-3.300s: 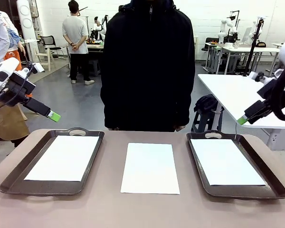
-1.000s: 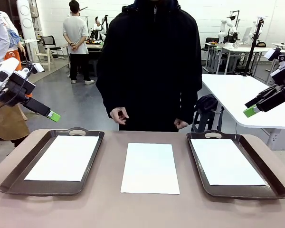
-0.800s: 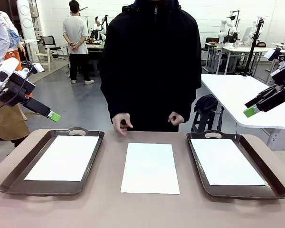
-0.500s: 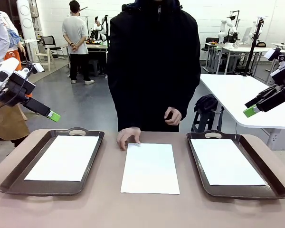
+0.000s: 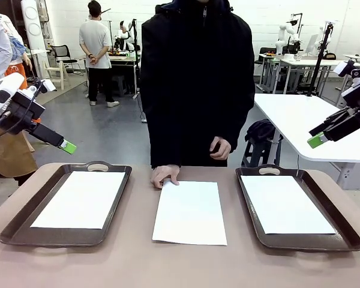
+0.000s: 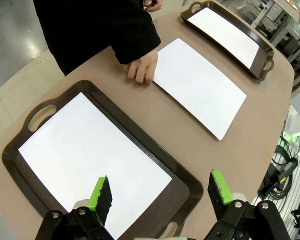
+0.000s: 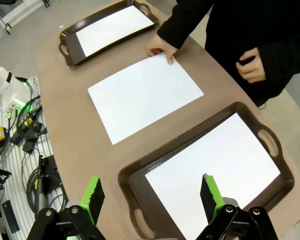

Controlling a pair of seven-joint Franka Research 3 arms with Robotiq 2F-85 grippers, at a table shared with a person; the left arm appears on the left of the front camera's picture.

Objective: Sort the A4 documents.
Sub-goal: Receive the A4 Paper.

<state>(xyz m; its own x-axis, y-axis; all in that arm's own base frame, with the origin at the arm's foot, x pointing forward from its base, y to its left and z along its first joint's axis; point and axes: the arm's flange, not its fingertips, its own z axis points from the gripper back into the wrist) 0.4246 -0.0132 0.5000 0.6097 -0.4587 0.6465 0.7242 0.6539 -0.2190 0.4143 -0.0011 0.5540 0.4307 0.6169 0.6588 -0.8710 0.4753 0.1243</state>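
The left gripper [image 6: 160,179] is hanging in the air above the table [image 6: 250,125]. Its jaws are standing wide apart and gripping nothing, and the green pads [image 6: 101,194] are facing each other across open space. The right gripper [image 7: 151,180] is hanging the same way on the other side (jaws just as wide, nothing between them). From the front, both are sitting well up off the tabletop, one out past each end.

Below them, three sheets of white paper are lying flat in a row. The left sheet [image 5: 79,199] is resting inside the left tray [image 5: 15,231], which is dark brown with a handle cut into its far rim. The middle sheet [image 5: 189,211] is lying straight on the bare table between the two trays and touching neither. The right sheet [image 5: 286,204] is resting inside the right tray [image 5: 348,233], a match for the first.

At the far edge, a person in a black jacket [image 5: 195,78] is standing close against the table. The flat hand [image 5: 165,174] is resting its fingertips on the far left corner of the middle sheet. The curled hand [image 5: 219,147] is hovering loosely closed in front of the jacket, well apart from anything on the table.

Farther back, another person in a grey shirt [image 5: 95,39] is standing turned away, and a white table [image 5: 300,114] is standing off to the right.
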